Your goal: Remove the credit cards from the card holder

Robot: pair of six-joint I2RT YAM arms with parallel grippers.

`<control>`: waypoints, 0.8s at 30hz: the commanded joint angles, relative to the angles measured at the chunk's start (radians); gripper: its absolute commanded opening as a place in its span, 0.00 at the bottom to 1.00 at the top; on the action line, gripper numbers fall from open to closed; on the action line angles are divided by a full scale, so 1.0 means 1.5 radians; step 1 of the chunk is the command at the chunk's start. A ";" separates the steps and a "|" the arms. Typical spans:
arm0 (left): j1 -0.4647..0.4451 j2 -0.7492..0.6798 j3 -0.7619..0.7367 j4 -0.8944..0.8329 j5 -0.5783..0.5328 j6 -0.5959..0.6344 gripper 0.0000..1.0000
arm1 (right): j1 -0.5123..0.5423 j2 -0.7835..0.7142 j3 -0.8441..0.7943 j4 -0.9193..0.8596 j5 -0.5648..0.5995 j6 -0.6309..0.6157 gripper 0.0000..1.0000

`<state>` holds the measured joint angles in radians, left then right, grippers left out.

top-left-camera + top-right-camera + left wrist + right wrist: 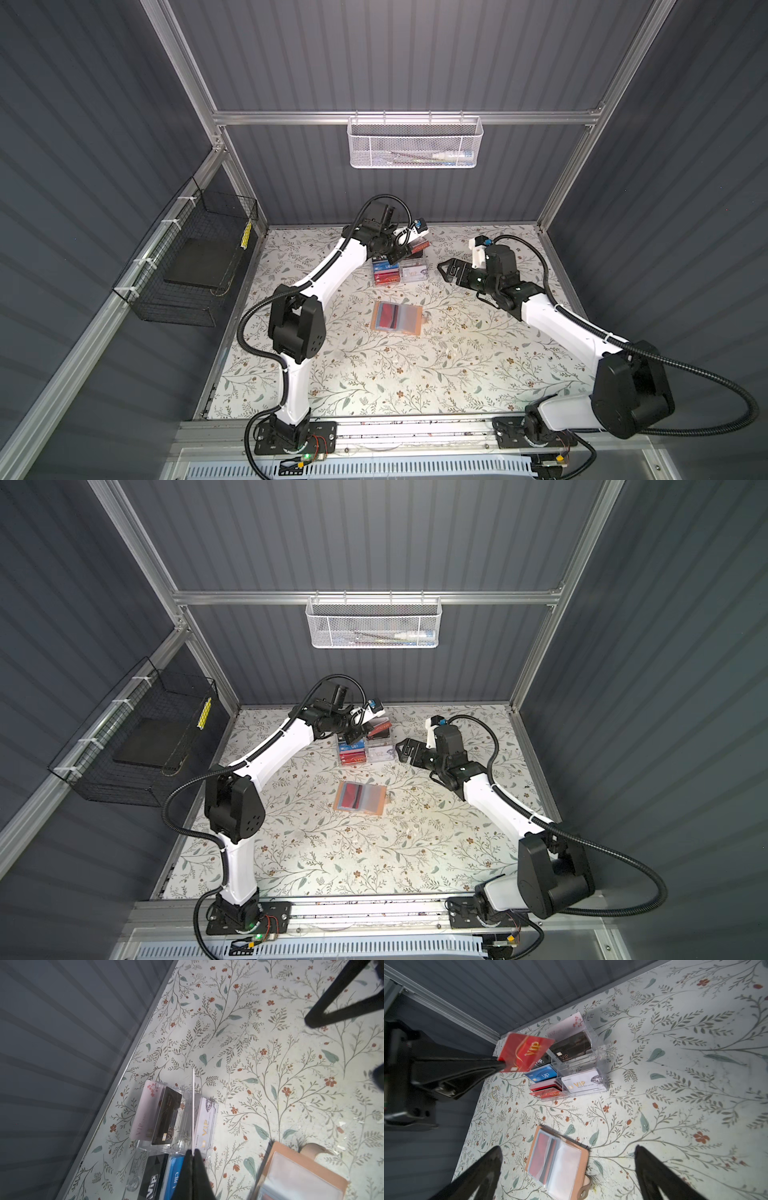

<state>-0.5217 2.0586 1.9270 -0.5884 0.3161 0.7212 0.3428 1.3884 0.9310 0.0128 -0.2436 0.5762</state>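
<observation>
Credit card in left claw

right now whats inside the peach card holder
A red card with a dark stripe shows through the clear sleeves on one page of the card holder. The other page looks empty. Cards under the red one are hidden.

From here I count a left claw and a right claw, two in all; one held red card; one card holder; one clear rack; a white basket and a black basket, two in all.
</observation>
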 commanded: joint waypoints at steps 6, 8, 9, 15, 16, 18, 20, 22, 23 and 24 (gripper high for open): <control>0.009 0.101 0.110 -0.099 0.018 0.081 0.00 | -0.028 -0.024 -0.047 0.046 -0.035 0.025 0.99; 0.010 0.112 0.111 -0.088 0.015 0.085 0.00 | -0.028 -0.018 -0.052 0.054 -0.044 0.027 0.99; 0.010 0.118 0.113 -0.083 0.013 0.085 0.00 | -0.028 -0.016 -0.056 0.059 -0.044 0.028 0.99; 0.011 0.150 0.138 -0.085 -0.018 0.097 0.00 | -0.031 -0.008 -0.064 0.077 -0.054 0.037 0.99; 0.012 0.155 0.148 -0.092 -0.018 0.101 0.00 | -0.031 -0.004 -0.063 0.077 -0.054 0.037 0.99; 0.012 0.163 0.160 -0.099 -0.020 0.105 0.00 | -0.031 -0.003 -0.062 0.077 -0.055 0.038 0.99; 0.014 0.168 0.166 -0.098 -0.021 0.111 0.00 | -0.031 -0.003 -0.064 0.079 -0.080 0.040 0.99; 0.016 0.176 0.176 -0.104 -0.014 0.117 0.00 | -0.031 -0.002 -0.065 0.082 -0.081 0.043 0.99; 0.016 0.181 0.184 -0.110 -0.015 0.121 0.00 | -0.031 -0.001 -0.065 0.082 -0.082 0.042 0.99; 0.016 0.186 0.190 -0.118 -0.014 0.126 0.00 | -0.031 0.000 -0.065 0.083 -0.081 0.042 0.99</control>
<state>-0.5037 2.3016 2.1700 -0.7048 0.2882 0.8600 0.2996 1.3758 0.8391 0.1154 -0.3428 0.6292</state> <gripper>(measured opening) 0.047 0.989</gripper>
